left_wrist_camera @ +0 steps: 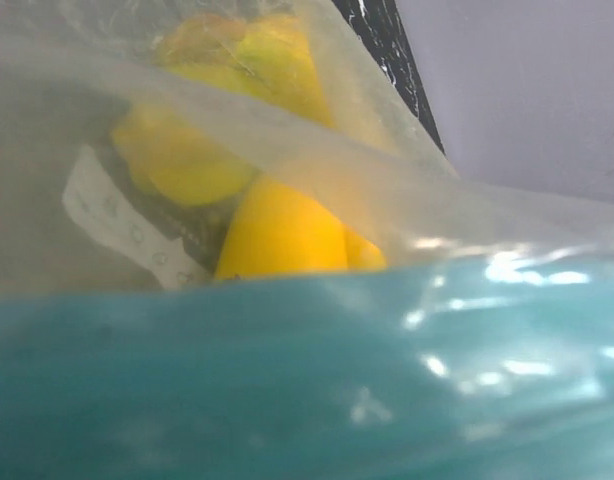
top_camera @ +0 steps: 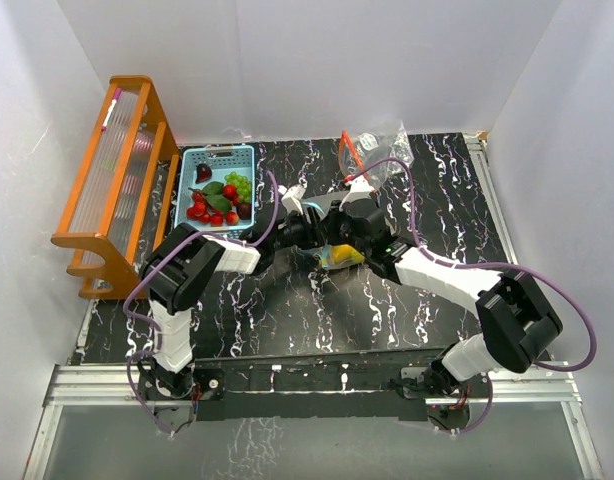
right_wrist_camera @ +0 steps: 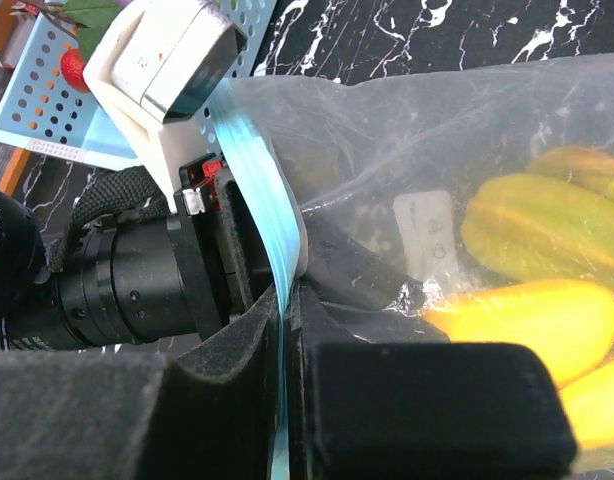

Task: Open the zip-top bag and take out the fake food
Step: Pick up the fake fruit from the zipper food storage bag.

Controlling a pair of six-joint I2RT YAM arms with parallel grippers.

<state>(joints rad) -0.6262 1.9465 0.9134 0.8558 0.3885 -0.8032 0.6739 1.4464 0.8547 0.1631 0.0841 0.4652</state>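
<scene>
Right wrist view shows the right jaws clenched on the zip-top bag (right_wrist_camera: 387,130), their black foam pads (right_wrist_camera: 427,410) pinching its light-blue zip strip (right_wrist_camera: 257,190) between them. The left jaws stand close behind that strip, under a white housing (right_wrist_camera: 162,60). The strip hides their tips, so I cannot tell whether they grip it or hang loose. Through the cloudy film, yellow fake food (right_wrist_camera: 537,320) lies inside the bag, cut off at the right edge, with a white label (right_wrist_camera: 424,235) beside it. The left wrist view is filled by the blurred teal strip and film, with yellow pieces behind; its own jaws are out of sight. In the top external view both arms meet over the middle of the tabletop (top_camera: 317,320) and cover most of the bag, leaving only a yellow patch showing. Red and green fake food (top_camera: 219,198) sits in the blue basket (top_camera: 215,157) at the back left, well apart from the bag
</scene>
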